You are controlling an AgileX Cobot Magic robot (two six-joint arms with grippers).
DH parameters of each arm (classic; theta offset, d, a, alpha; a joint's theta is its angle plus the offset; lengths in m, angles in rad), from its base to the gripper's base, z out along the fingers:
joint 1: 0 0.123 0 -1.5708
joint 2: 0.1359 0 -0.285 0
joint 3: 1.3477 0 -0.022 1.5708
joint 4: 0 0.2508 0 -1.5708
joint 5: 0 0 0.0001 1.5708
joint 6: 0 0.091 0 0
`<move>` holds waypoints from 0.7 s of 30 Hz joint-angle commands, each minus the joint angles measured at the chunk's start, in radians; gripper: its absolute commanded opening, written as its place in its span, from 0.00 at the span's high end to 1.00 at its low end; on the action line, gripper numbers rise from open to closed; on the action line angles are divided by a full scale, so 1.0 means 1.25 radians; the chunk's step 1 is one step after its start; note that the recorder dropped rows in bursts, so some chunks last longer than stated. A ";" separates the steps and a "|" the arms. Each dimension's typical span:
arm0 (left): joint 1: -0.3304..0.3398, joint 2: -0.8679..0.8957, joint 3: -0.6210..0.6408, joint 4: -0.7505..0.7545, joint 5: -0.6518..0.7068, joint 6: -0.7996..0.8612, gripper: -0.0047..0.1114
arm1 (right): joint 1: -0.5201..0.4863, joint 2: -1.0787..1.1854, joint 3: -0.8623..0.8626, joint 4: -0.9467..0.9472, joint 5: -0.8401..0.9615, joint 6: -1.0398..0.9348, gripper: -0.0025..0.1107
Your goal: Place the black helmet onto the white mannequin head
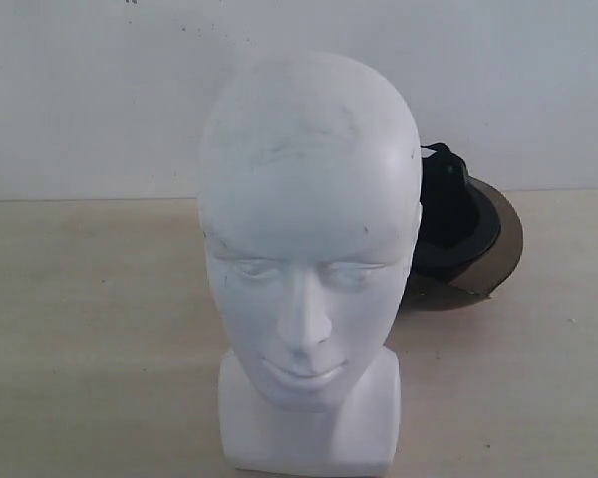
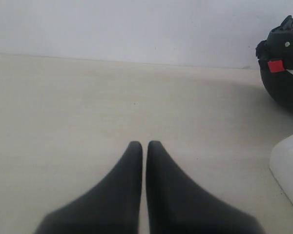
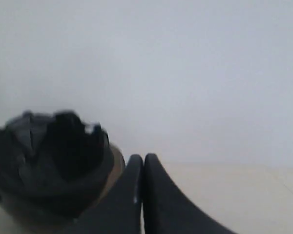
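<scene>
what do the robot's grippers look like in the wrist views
Both look alike. The left gripper has two matte black fingers, broad at the base and curving in to narrow rounded tips. The right gripper has the same black tapered pair. No cables, markings or labels show, and the arms themselves are out of every view.

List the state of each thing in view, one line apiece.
black helmet: lying on the table behind the head, padded lining showing, not on the head, held by neither gripper.
white mannequin head: upright on its base, bare, facing the exterior camera.
left gripper: shut, holding nothing.
right gripper: shut, holding nothing, helmet close by.
</scene>
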 commanded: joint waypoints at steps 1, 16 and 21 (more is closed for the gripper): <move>-0.004 -0.001 0.003 0.001 -0.001 -0.007 0.92 | -0.001 -0.004 -0.084 0.010 -0.106 -0.013 0.98; -0.004 -0.001 0.003 0.001 -0.001 -0.007 0.92 | -0.001 0.592 -0.580 0.023 0.358 -0.040 0.98; -0.004 -0.001 0.003 0.001 -0.001 -0.007 0.92 | -0.001 0.658 -0.580 0.080 0.289 0.002 0.98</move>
